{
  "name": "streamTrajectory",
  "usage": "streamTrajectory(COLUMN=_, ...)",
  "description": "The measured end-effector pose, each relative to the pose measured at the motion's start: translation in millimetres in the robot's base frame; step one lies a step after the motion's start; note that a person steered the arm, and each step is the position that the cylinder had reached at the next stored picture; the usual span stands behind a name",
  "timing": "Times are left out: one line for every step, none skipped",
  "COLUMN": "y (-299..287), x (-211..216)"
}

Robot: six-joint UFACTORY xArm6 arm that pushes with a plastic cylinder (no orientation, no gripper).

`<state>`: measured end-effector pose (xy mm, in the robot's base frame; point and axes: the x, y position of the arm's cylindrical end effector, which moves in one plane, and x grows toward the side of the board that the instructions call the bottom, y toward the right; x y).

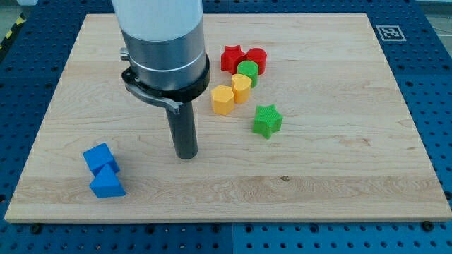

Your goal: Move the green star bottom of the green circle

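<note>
My tip [186,155] rests on bare worktop [339,176] – no fingers to open or shut. Green star [267,121] lies to view's right, apart from tip, below green circle [248,70] in red/yellow cluster.

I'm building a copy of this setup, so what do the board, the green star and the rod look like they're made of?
The board looks like pale wood with a matte finish: grain lines and a small dark knot show. The green star looks like solid moulded or printed plastic, evenly coloured and matte. The rod ending in my tip, which sits to the view's left of the star, looks like dark plastic or rubber with a dull sheen; I can't tell which.
</note>
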<state>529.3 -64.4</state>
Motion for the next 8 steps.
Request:
streamTrajectory(y=-4.1, x=-14.4)
streamTrajectory(y=-9.6, x=-56.9)
streamTrajectory(y=5.7, x=-73.9)
streamTrajectory(y=24.8, x=-79.0)
streamTrajectory(y=45.9, x=-39.5)
streamTrajectory(y=86.9, x=-9.8)
streamTrajectory(y=135.1, x=-13.5)
streamTrajectory(y=137.7, x=-50.5)
